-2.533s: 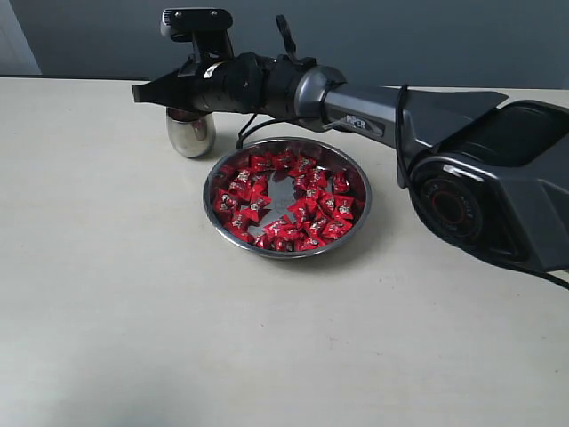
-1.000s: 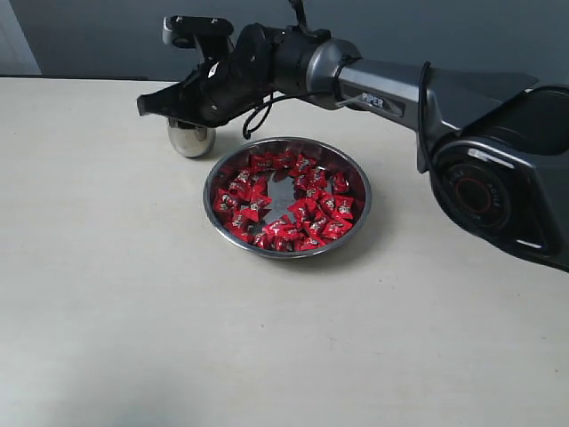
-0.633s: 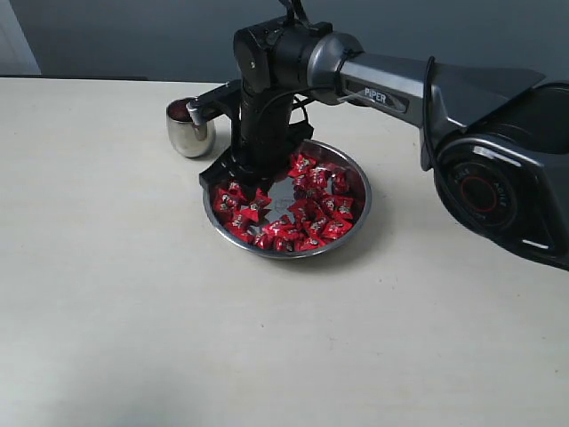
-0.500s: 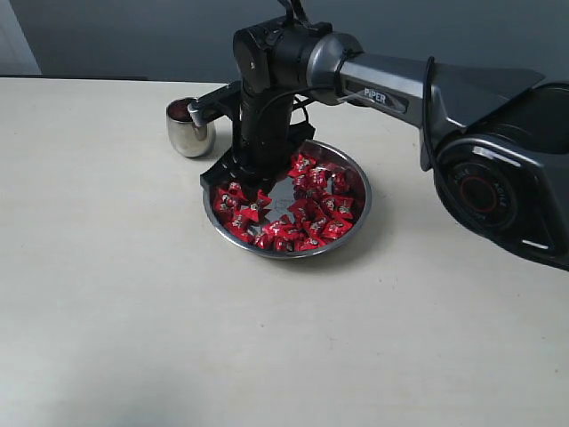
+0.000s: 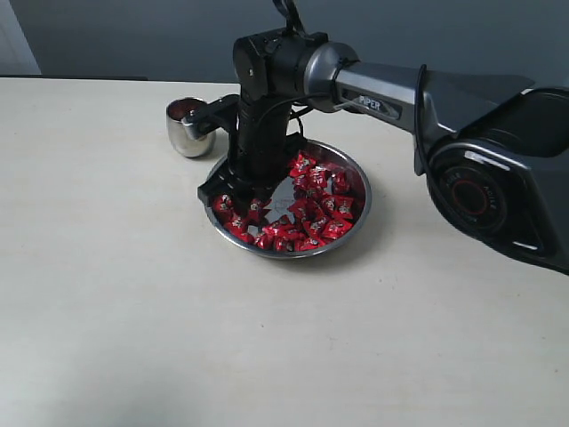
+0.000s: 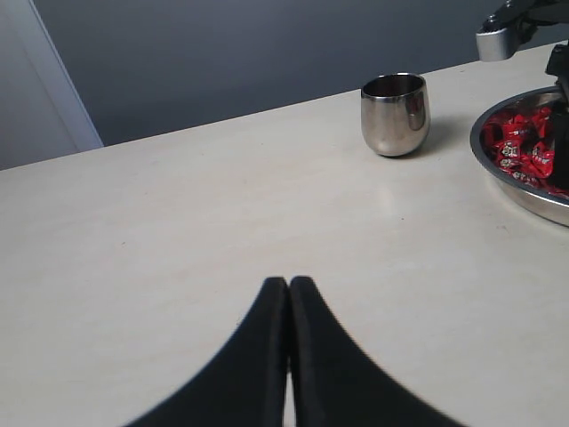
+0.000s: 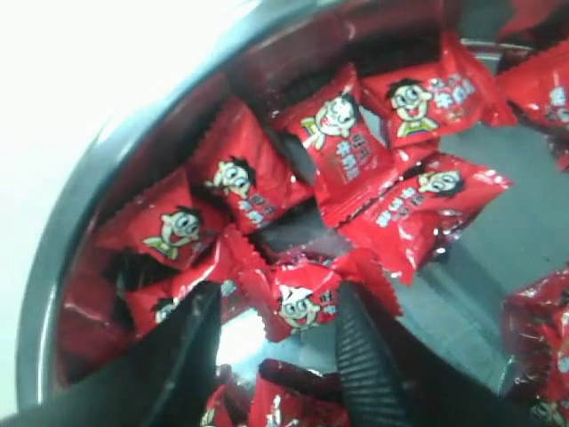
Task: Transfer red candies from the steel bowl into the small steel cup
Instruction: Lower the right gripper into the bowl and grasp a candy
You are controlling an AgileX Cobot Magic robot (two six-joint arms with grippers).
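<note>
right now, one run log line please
right claw open among red candies in steel bowl | left claw shut | small steel cup upright

Pale beige table [image 5: 133, 311], matte top. Directly on it: wide steel bowl [image 5: 366, 203] near centre, and small steel cup [image 5: 188, 135] upright, near the bowl but not touching.

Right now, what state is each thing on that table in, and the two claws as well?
steel bowl: flat on the table, holding many candies, bare patch in the middle.
red candies: wrapped, lying loose in the bowl.
small steel cup: upright, standing apart from the bowl.
right gripper: open, down in the bowl, one candy between its fingers.
left gripper: shut, empty, over bare table.
</note>
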